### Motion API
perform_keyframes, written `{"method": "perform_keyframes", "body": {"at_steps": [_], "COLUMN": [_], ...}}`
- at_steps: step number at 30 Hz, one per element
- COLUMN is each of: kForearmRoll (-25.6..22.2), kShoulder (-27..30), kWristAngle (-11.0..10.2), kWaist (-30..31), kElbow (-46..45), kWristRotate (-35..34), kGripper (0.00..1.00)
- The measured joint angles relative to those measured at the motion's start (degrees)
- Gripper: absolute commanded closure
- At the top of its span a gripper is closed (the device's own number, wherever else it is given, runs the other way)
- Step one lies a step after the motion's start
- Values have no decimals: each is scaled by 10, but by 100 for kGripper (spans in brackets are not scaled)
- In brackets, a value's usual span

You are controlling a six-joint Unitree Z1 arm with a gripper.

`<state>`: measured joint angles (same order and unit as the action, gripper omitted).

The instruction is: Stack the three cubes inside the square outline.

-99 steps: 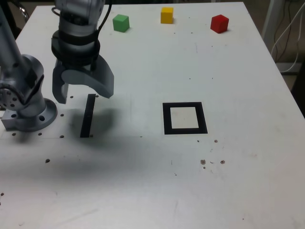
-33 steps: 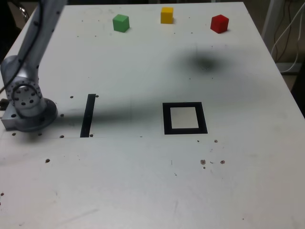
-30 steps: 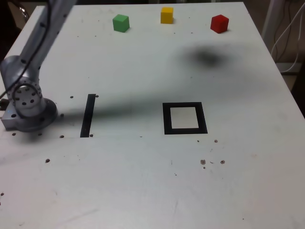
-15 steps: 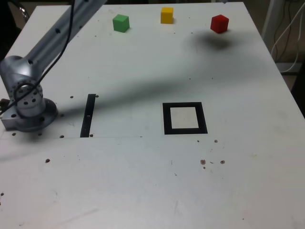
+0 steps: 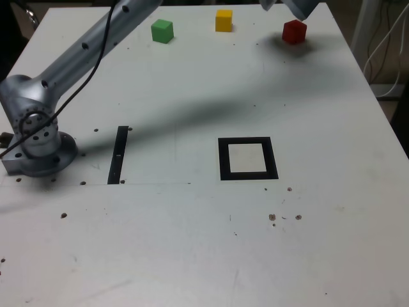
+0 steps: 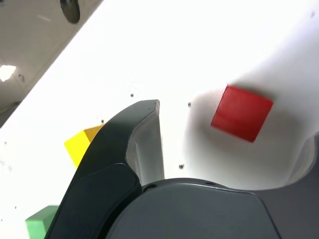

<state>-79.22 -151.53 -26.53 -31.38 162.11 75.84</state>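
The arm has swung across to the exterior view's upper right, and the pincer [image 6: 234, 134] hangs wide open and empty over the red cube [image 5: 294, 31] on the tabletop [image 5: 192, 256]; the square outline [image 5: 248, 158] awaits, nothing stacked.

The worktop [image 5: 192, 256] looks matt white, smooth but speckled with small dark marks. The arm [image 5: 70, 61] has a silvery metallic sheen. The gripper [image 6: 234, 149] seems dark, smooth plastic. Beside it, the red cube [image 6: 241, 113] looks matt.
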Motion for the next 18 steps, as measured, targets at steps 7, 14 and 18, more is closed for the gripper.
{"method": "perform_keyframes", "body": {"at_steps": [7,14,18], "kForearmRoll": [5,0,-6], "kShoulder": [-5,-19,-22], "kWristAngle": [14,35,41], "kWaist": [-1,-1,-1], "kElbow": [-9,-19,-20], "kWristRotate": [0,0,-2], "kGripper": [8,12,15]}}
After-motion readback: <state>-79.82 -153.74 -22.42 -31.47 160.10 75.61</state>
